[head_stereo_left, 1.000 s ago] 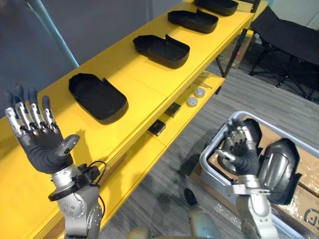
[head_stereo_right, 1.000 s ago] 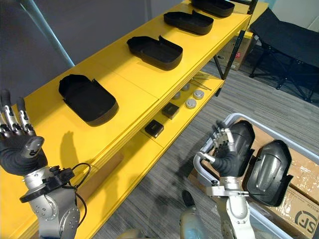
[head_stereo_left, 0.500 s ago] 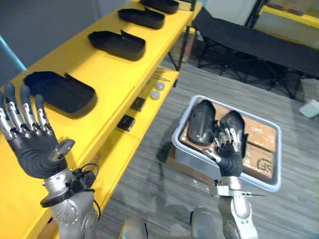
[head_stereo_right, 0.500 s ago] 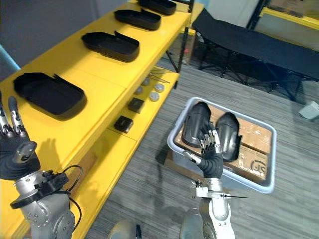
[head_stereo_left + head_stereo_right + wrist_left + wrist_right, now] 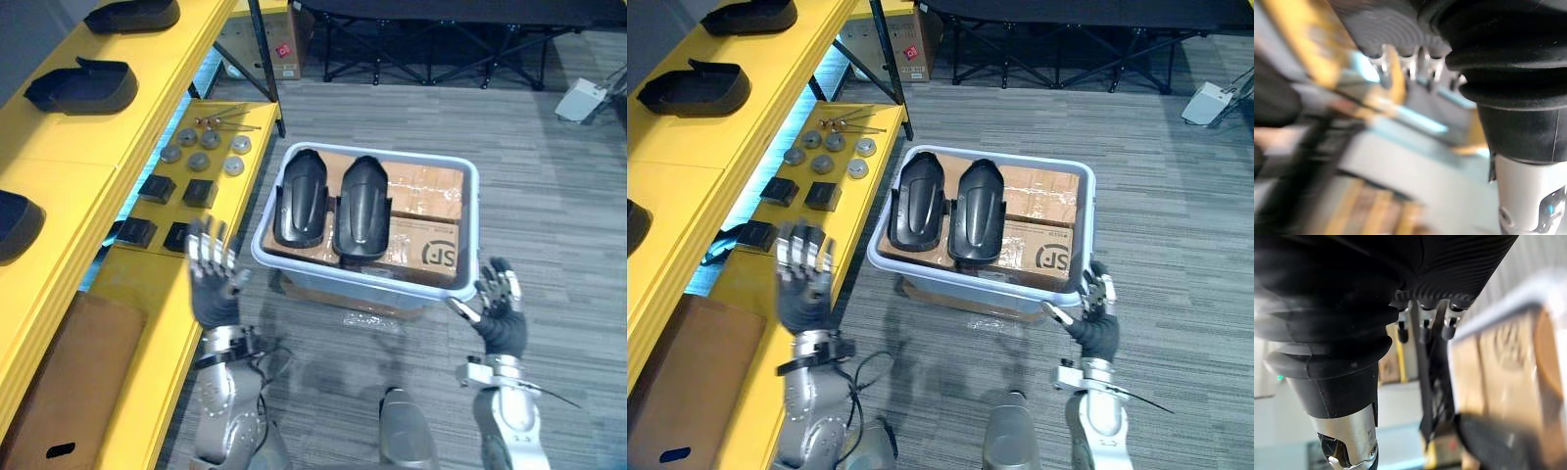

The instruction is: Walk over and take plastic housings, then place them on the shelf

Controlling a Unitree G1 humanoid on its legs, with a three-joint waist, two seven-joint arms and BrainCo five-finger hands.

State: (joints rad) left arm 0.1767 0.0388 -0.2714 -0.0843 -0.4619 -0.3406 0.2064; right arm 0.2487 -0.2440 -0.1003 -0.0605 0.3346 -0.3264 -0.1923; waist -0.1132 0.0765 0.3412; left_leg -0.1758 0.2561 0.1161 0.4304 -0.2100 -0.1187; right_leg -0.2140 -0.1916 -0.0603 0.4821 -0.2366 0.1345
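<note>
Now both hands were empty. The left hand (image 5: 214,284) was held up with its fingers straight and spread wide, holding nothing, near the 8 o'clock corner of the bin (image 5: 333,279). The right hand (image 5: 500,313) was open the same way, with nothing in it, near the bin's 4 o'clock corner.

The two black housings (image 5: 300,198) lay side by side in the bin, on top of brown boxes (image 5: 426,220), toward the bin's 10 o'clock side.

I think the job right then was to reach in and pick one up. To do that well, the hands should go forward to 12 o'clock and down, one on each long side of a housing, and squeeze gently before lifting. The bin's wall is in the way, so the hands need to go over the rim first.

The housings looked hard, smooth and a little shiny, long with round ends, bumpy side up. Smooth shells can slip, so holding the edges seems safest.

The yellow shelf (image 5: 59,186) was flat and wide at 9 o'clock. Other housings (image 5: 83,86) sat on it, hollow side up.
</note>
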